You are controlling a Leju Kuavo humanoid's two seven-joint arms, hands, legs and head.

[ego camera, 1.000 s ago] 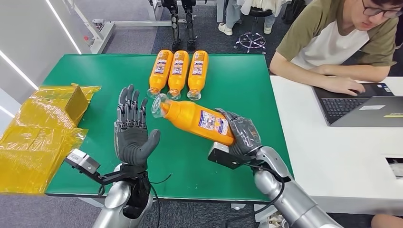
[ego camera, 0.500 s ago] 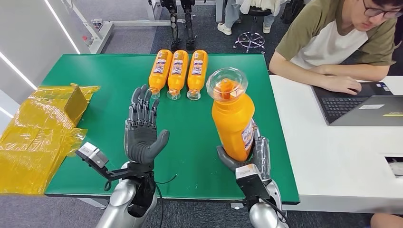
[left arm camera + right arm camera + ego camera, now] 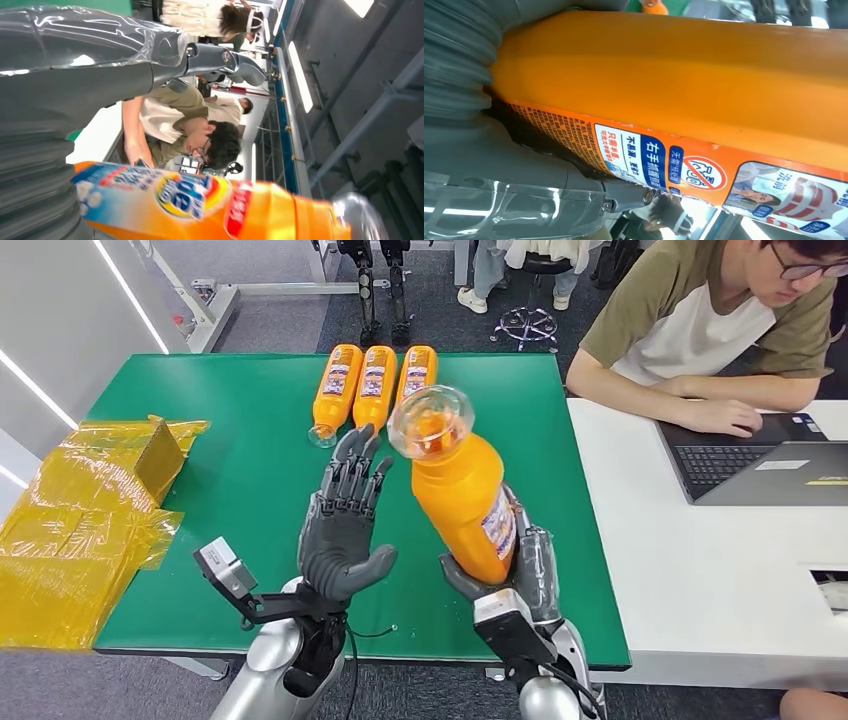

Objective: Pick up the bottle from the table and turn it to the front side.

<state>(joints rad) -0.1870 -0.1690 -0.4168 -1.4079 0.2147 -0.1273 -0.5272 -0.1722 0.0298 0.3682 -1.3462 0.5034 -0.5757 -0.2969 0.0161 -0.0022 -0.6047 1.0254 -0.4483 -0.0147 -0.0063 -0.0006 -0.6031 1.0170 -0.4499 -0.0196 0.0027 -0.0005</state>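
The green tabletop [image 3: 220,440] carries most of the scene, its near edge partly covered by the two silver arms rising from below. A white desk [image 3: 720,570] butts against its right edge, where a person [image 3: 700,330] cut off at the picture's top rests a hand by an open laptop [image 3: 760,465] that runs out of the frame. Over the tabletop's left edge hangs a crumpled heap of yellow plastic wrapping [image 3: 80,530]; whether it encloses a box is hard to make out. Near the middle of the far edge lie three spare orange bottles [image 3: 337,388] side by side, clear caps toward the robot; the rightmost one's lower half is hidden behind the raised bottle. That orange detergent bottle [image 3: 462,490] is off the tabletop, above its near right part, held nearly upright and leaning slightly left, clear domed cap uppermost. The right hand [image 3: 520,575] grips its base, thumb on the left side and fingers wrapped round the right side, the label showing only as a sliver on the bottle's right flank. The right wrist view shows printed label text beside the fingers. The left hand [image 3: 345,520] stands just beside the bottle, palm toward it, fingers apart and extended, holding nothing; whether they touch the bottle cannot be told.
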